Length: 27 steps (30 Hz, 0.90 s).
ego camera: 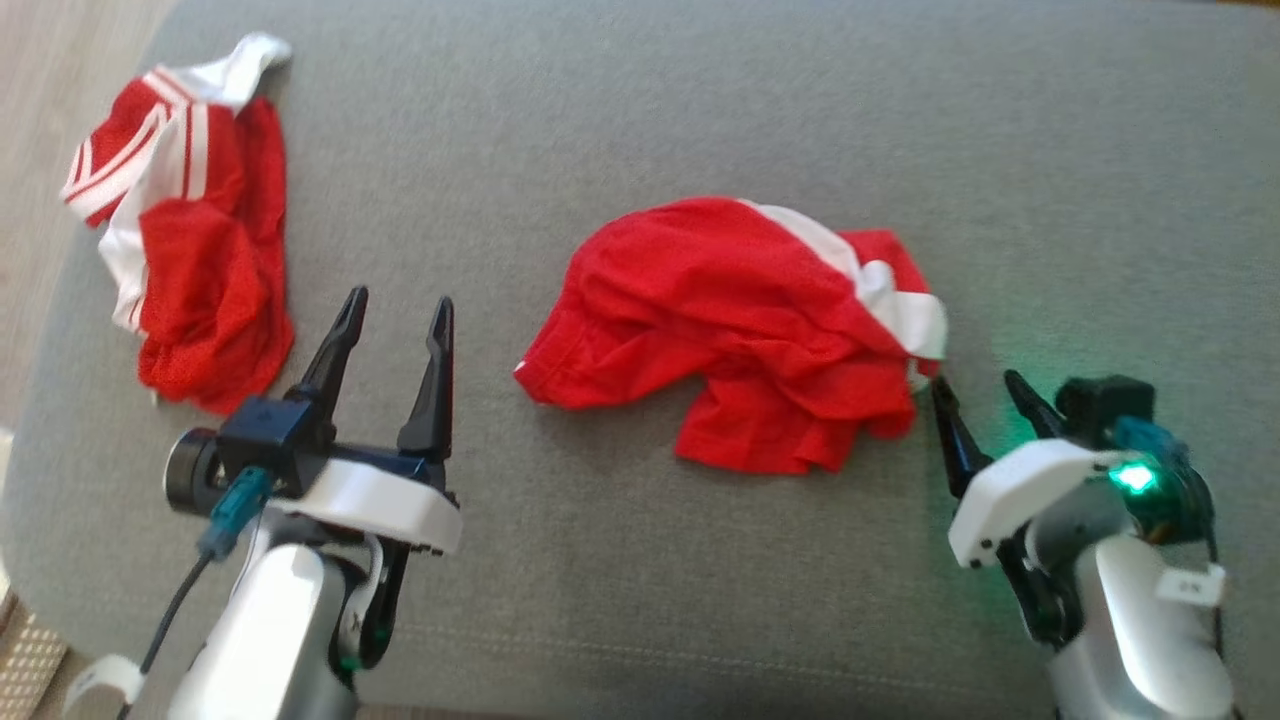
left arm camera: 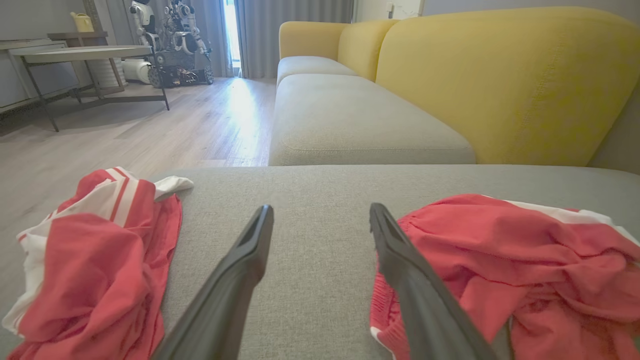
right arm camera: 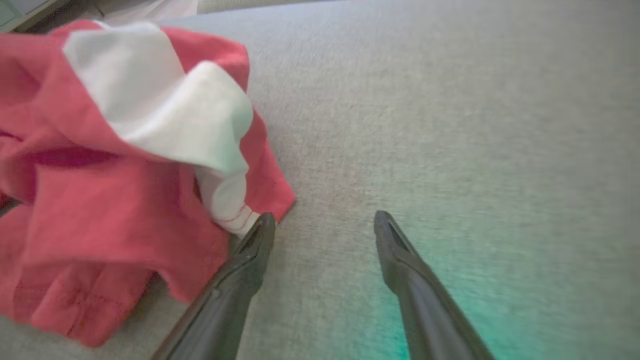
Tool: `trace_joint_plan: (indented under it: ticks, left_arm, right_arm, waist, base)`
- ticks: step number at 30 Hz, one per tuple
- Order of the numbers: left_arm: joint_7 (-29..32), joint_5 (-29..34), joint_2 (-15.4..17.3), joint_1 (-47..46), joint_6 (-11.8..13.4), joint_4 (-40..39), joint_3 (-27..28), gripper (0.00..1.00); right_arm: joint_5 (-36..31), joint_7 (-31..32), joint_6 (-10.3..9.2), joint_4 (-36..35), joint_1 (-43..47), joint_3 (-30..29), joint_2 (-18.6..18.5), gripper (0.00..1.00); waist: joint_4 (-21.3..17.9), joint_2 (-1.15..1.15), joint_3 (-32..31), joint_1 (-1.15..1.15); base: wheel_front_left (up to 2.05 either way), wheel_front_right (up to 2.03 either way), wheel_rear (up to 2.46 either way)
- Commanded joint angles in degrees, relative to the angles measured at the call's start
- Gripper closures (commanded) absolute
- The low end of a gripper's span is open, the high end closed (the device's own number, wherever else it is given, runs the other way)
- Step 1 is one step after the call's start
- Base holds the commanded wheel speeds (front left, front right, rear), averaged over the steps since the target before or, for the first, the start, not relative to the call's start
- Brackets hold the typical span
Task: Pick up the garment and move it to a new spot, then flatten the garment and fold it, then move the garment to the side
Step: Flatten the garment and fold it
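Note:
A crumpled red garment (ego camera: 740, 330) with a white band lies in the middle of the grey cushion (ego camera: 700, 120). My right gripper (ego camera: 975, 385) stands open at its lower right corner, its left fingertip (right arm camera: 262, 227) right against the cloth's white hem. In the right wrist view the garment (right arm camera: 100, 165) lies at the left. My left gripper (ego camera: 400, 310) is open and empty over bare cushion, between that garment and another at the far left. In the left wrist view the garment (left arm camera: 515, 265) sits at the right, beside the right finger (left arm camera: 400, 255).
A second crumpled red and white garment (ego camera: 190, 240) lies near the cushion's left edge, with wooden floor (ego camera: 40, 120) beyond it. The left wrist view shows a yellow-backed sofa (left arm camera: 500, 75), a low table (left arm camera: 80, 55) and another robot (left arm camera: 170, 40) across the room.

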Motion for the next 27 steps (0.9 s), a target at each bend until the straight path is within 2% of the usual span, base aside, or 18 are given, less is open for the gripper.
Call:
trace_joint_plan:
  ticks: [1,7,8,9,11,18,27]
  left_arm:
    - [-0.58,0.50,0.44,-2.79,-0.05,-1.25,2.14,0.00]
    - [-0.75,1.07,-0.32,-3.57,-0.20,-0.82,2.87,0.00]
    - [-0.76,1.18,-0.46,-3.57,-0.24,-0.90,3.02,0.00]
    - [-0.76,1.27,-0.61,-3.52,-0.31,-0.98,3.16,0.00]
    - [-0.77,1.47,-0.89,-3.39,-0.46,-1.10,3.46,0.00]
    - [-0.78,2.23,-1.68,-3.01,-1.09,-1.24,4.58,0.00]
    - [-0.78,3.01,-2.24,-2.11,-1.76,-1.32,6.22,0.00]
  right_arm:
    - [-0.23,0.19,0.23,0.02,-3.22,1.87,-0.22,0.00]
    - [0.11,0.10,0.23,5.58,-6.72,3.64,-0.21,0.00]
    - [0.21,0.39,0.23,6.38,-7.02,4.13,-0.21,0.16]
    - [0.34,0.75,0.23,7.07,-7.23,4.65,-0.23,0.54]
    - [0.51,1.59,0.23,8.07,-7.40,5.65,-0.50,1.00]
    - [1.15,1.70,0.23,6.33,-6.34,5.36,-1.79,1.00]
    - [1.12,2.78,0.23,-4.34,-2.76,-1.06,-3.53,1.00]
  waist:
    - [1.61,0.00,1.90,0.00]
    - [2.20,0.00,3.16,0.00]
    - [2.18,0.00,3.19,0.00]
    - [2.16,0.00,3.18,0.00]
    - [2.06,0.00,3.14,0.00]
    - [1.01,0.00,2.72,0.00]
    - [-1.45,0.00,1.57,0.00]
  base:
    - [0.00,0.00,0.00]
    - [0.00,0.00,0.00]
    - [0.00,0.00,0.00]
    - [0.00,0.00,0.00]
    - [0.00,0.00,0.00]
    - [0.00,0.00,0.00]
    - [0.00,0.00,0.00]
